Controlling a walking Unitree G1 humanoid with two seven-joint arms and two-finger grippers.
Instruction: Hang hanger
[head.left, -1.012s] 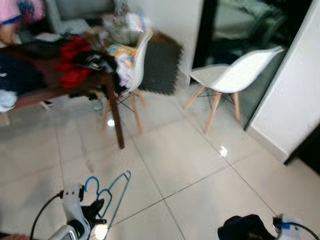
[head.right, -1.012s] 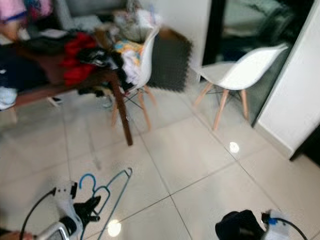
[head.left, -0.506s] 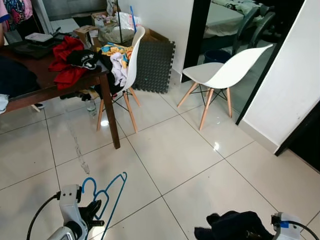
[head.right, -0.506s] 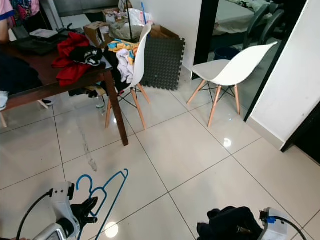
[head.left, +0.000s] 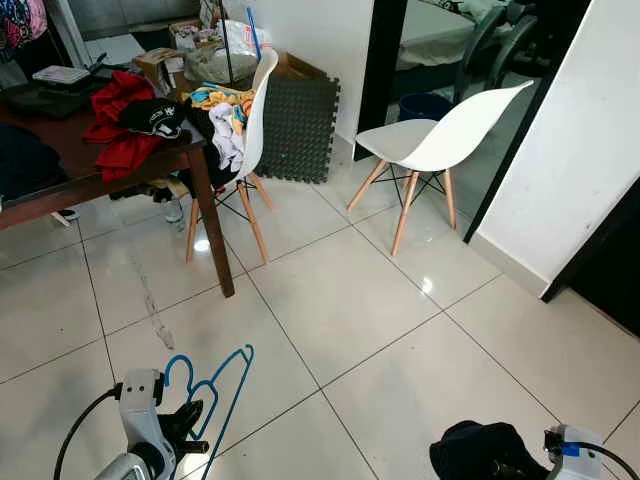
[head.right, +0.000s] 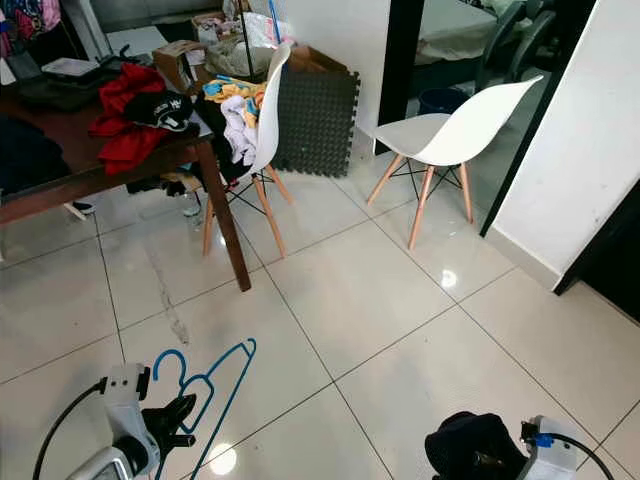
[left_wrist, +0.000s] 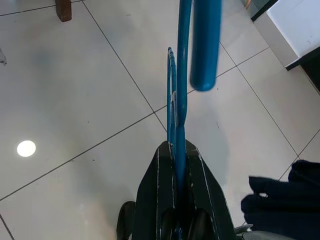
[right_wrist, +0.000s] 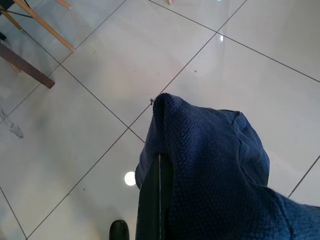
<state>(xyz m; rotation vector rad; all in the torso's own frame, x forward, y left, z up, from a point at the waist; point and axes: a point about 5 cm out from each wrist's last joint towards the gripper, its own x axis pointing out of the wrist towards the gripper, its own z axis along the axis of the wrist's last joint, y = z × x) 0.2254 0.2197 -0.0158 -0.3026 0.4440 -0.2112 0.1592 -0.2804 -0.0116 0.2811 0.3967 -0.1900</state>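
Left gripper (left_wrist: 176, 150) clamped on thin blue wire hanger (head.left: 215, 392), right gripper (right_wrist: 160, 165) clutched dark navy knitted garment (right_wrist: 215, 170), ahead stood dark wooden table (head.left: 60, 170) heaped with red clothes (head.left: 120, 125), two white chairs (head.left: 435, 140), no legible writing

A dark wooden table (head.left: 95, 170) carries red clothing (head.left: 118, 125), a black cap (head.left: 152, 116), perhaps more garments.

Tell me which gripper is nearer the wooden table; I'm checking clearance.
Left. The left gripper, shut on the blue hanger, is below the wooden table; the right gripper, holding the navy garment, is farther right.
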